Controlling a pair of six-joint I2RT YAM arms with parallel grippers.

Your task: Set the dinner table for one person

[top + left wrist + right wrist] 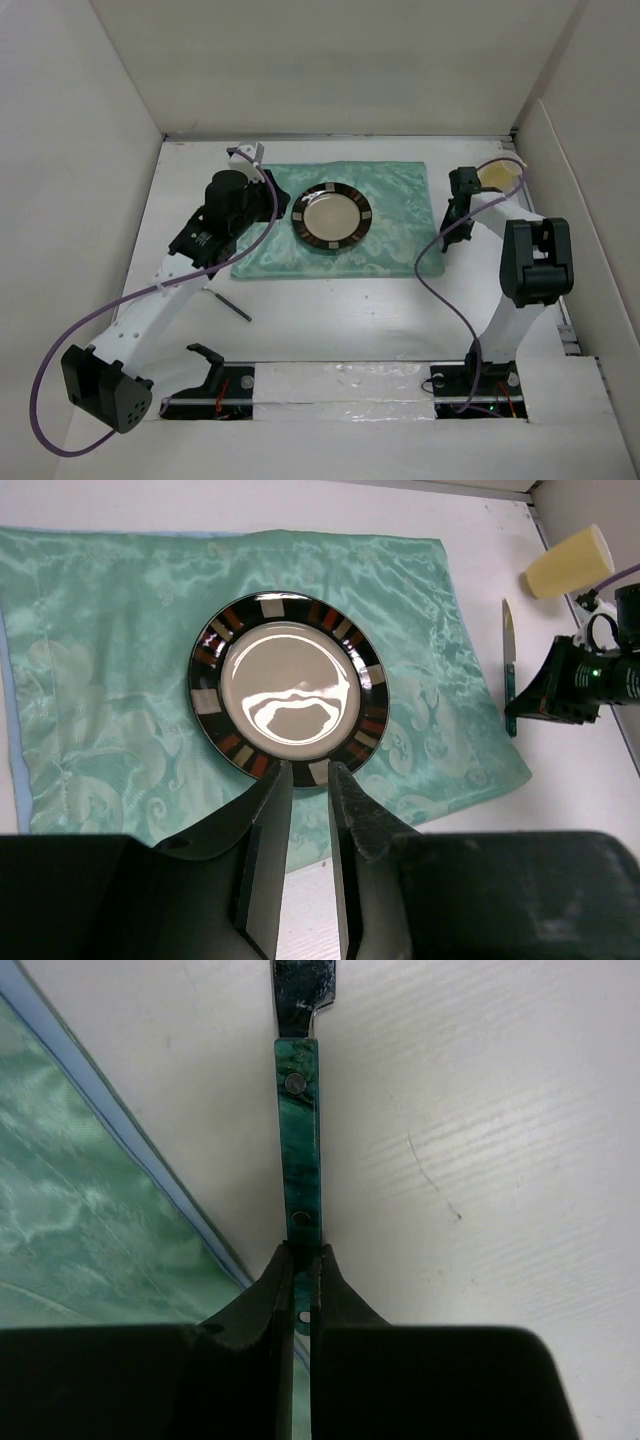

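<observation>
A mint-green placemat [395, 240] lies in the middle of the white dinner table [350, 320]. On the placemat sits a round plate [332, 217] with a dark patterned rim. My left gripper [310, 768] hovers at the plate's [288, 685] near edge, jaws a little apart with only the plate's rim, cloth and table showing between them. My right gripper [302, 1250] is shut on the green handle of a knife [298, 1130], just right of the placemat [90, 1210]. The knife's blade points away over bare table. From the left wrist view the knife [510, 670] lies flat beside the placemat [100, 680].
A pale yellow cup [497, 175] lies at the back right, behind the right gripper [452, 222]. A thin dark utensil [228, 302] lies on the table front left, near the left arm. White walls close the table in at the back and both sides.
</observation>
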